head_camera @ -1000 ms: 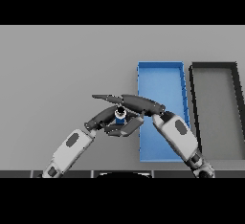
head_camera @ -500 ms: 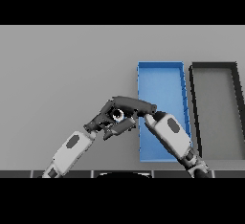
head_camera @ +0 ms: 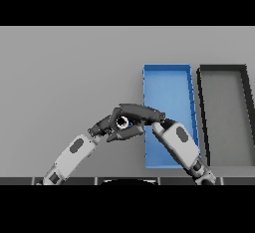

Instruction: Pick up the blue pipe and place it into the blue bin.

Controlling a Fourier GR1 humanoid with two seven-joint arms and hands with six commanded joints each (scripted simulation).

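Both dark hands, left (head_camera: 107, 126) and right (head_camera: 142, 113), curl around the small blue pipe (head_camera: 123, 123) just beside the blue rectangular bin (head_camera: 167, 80).

I count two bins on my grey table (head_camera: 64, 67): one blue bin (head_camera: 169, 90) right of centre in the frame, and one black bin (head_camera: 224, 112) just beside it at the right edge. I count one blue pipe (head_camera: 122, 122), only partly visible near the middle of the frame, just left of the blue bin's lower half. I count two hands, one left hand (head_camera: 110, 128) and one right hand (head_camera: 142, 113), both meeting at the pipe, and two white and grey arms coming up from the lower edge of the frame.
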